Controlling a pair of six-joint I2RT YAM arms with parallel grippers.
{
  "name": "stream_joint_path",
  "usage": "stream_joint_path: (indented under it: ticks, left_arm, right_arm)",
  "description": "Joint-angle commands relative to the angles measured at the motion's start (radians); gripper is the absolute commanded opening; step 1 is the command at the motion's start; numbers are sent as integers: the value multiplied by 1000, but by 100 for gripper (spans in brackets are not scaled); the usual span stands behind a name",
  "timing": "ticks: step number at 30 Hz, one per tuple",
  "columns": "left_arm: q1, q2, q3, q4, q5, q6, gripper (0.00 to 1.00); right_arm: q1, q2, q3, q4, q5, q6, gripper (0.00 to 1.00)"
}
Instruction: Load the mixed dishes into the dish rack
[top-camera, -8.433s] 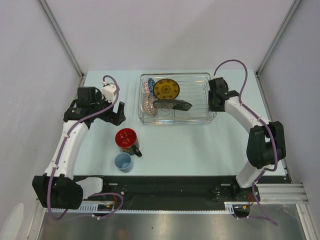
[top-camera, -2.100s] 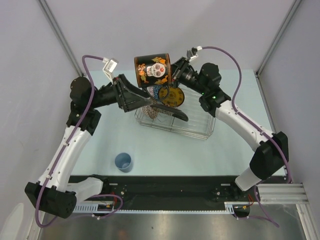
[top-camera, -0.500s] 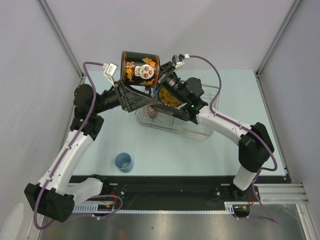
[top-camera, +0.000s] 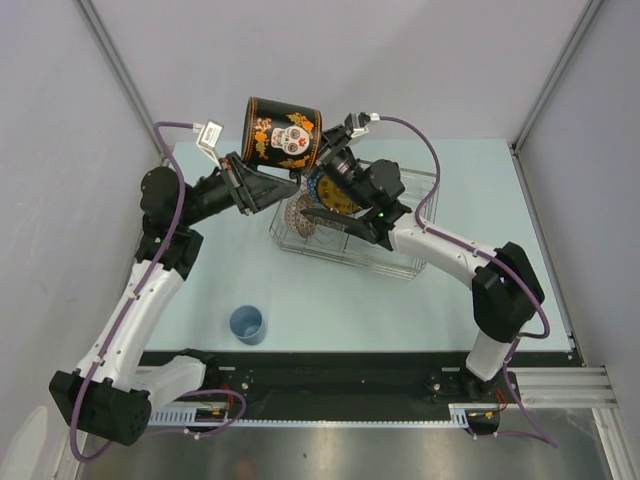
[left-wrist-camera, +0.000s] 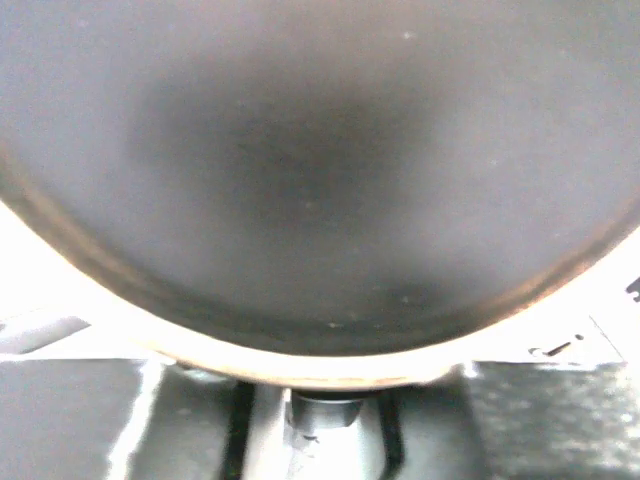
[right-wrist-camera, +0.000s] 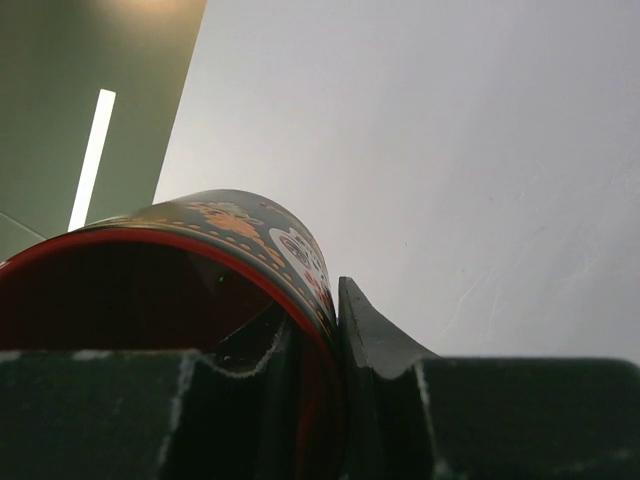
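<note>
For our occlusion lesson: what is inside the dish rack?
Visible in the dish rack: a yellow plate, a dark plate and a patterned bowl. The raised mug and right gripper cover its far left part; anything there is hidden.

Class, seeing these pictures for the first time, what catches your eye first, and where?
The black mug with the white skull print lies sideways in mid-air above the silver wire dish rack, the right gripper pinching its rim. A small light-blue cup stands alone at the near left.
</note>
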Motion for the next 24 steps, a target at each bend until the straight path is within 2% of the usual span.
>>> stream_joint_path:
  ticks: [1, 8, 16, 19, 23, 24]
  left_arm:
    - [4, -20, 24, 37, -18, 14, 26]
    - [5, -14, 28, 20, -15, 34, 0]
    - [19, -15, 27, 45, -3, 2, 0]
    - [48, -18, 28, 86, 6, -35, 0]
    - [70, -32, 22, 132, 25, -75, 0]
    - [73, -35, 21, 141, 29, -83, 0]
  right_arm:
    - [30, -14, 25, 187, 33, 32, 0]
    - [38, -6, 25, 184, 30, 43, 0]
    - [33, -14, 24, 154, 14, 38, 0]
    - [25, -15, 25, 144, 1, 47, 6]
    - [12, -24, 24, 128, -9, 50, 23]
    - [10, -26, 25, 125, -13, 50, 24]
